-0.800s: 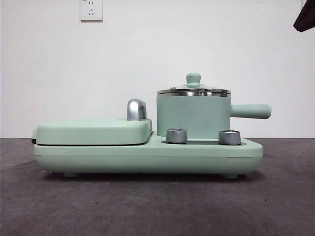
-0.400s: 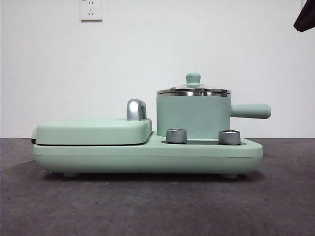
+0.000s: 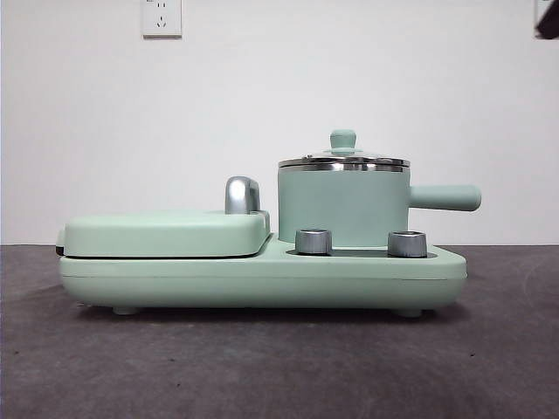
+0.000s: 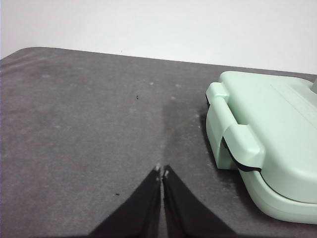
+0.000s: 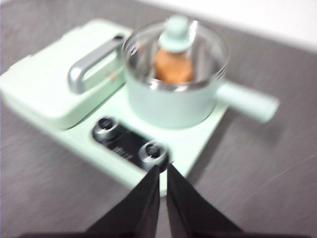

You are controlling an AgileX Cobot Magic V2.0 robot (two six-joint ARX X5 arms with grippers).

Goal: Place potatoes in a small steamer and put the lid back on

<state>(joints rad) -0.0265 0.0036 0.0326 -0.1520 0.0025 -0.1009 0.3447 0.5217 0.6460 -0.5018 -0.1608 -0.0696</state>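
Note:
The small steamer (image 3: pixel 343 208) stands on the right half of the mint-green cooker base (image 3: pixel 262 278), its straight handle (image 3: pixel 445 197) sticking out to the right. The glass lid (image 3: pixel 343 159) with its mint knob (image 3: pixel 342 140) rests on the steel rim. In the blurred right wrist view the orange-brown potatoes (image 5: pixel 172 67) lie inside the small steamer (image 5: pixel 173 99), under the lid (image 5: pixel 177 34). My right gripper (image 5: pixel 163 167) hangs shut and empty above the base's front edge, clear of the pot. Beside the cooker's end, over bare table, my left gripper (image 4: pixel 162 171) is shut and empty.
A flat mint griddle cover (image 3: pixel 166 233) with a chrome handle (image 3: pixel 242 195) fills the base's left half. Two steel dials (image 3: pixel 314 241) (image 3: pixel 407 243) sit at the base's front. Dark grey table (image 3: pixel 262 367) lies all around; a white wall with a socket (image 3: pixel 162 16) stands behind.
The black arm tip at the front view's top right corner has drawn up and shows smaller. The pot, lid and cooker have not moved.

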